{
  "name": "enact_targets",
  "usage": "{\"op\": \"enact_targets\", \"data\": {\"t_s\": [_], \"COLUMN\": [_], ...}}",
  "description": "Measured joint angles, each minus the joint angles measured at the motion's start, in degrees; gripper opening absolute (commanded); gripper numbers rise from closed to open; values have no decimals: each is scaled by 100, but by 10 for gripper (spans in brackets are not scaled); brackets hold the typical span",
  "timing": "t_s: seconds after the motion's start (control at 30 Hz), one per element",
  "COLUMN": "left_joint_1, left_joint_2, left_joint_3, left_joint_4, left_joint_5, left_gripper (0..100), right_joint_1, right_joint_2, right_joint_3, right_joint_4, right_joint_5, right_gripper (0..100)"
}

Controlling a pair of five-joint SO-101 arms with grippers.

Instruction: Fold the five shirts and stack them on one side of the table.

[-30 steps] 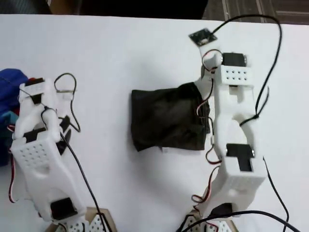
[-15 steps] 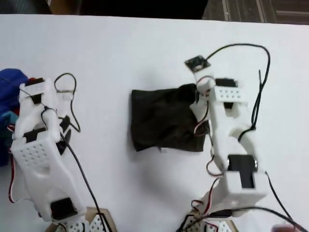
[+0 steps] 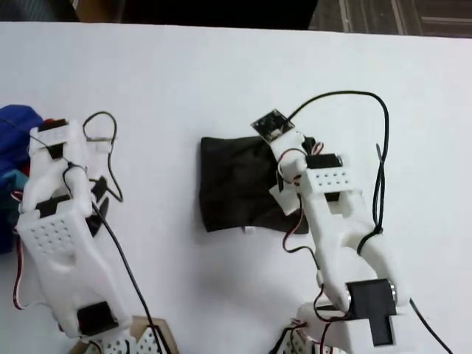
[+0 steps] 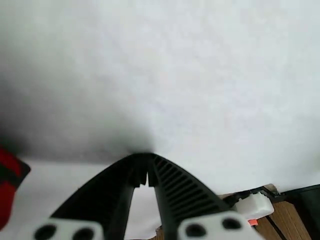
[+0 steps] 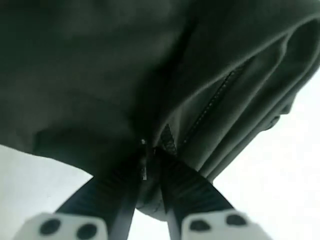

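One black shirt point(image 3: 236, 188) lies about the middle of the counter point(image 3: 184, 66), well clear of the far edge and both side edges. It is gathered into a rough square packet. Its left side is straight, its near side slightly uneven, and a small pale scrap pokes out at the near edge. Close up, the black shirt point(image 5: 100, 60) reads as dark, soft cloth in several layers, with a stitched seam running along one rolled fold.

There are two arms. The right arm point(image 3: 332, 214) reaches from the near edge over the right part of the packet and covers that side. The right pincer point(image 5: 150, 152) is clenched, its two dark tips meeting in the cloth just beside the seam, and a little of the fabric seems nipped between them.

The left arm point(image 3: 63, 236) is folded back near the left edge, well apart from the packet. The left pincer point(image 4: 146, 172) is clenched with nothing between its tips, hanging over bare white counter.

At the left edge, beside the left arm, sits one blue bundle of cloth point(image 3: 16, 122) with a bit of red showing by it. How many pieces make it up cannot be told. A red object point(image 4: 7, 175) also lies near the left pincer.
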Motion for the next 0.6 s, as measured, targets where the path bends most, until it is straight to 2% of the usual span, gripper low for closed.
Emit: {"op": "enact_targets", "data": {"t_s": [0.13,0.37,0.6], "left_joint_1": [0,0,0], "left_joint_2": [0,0,0], "left_joint_3": [0,0,0], "left_joint_4": [0,0,0], "left_joint_5": [0,0,0], "left_gripper": [27,27,27], "right_joint_1": [0,18,580], "right_joint_2": [-35,-35,-782], "right_joint_3": [79,88,-62], "right_joint_4": [88,1257,1398], "right_joint_5": [26,510,536], "right_gripper": [21,21,21]}}
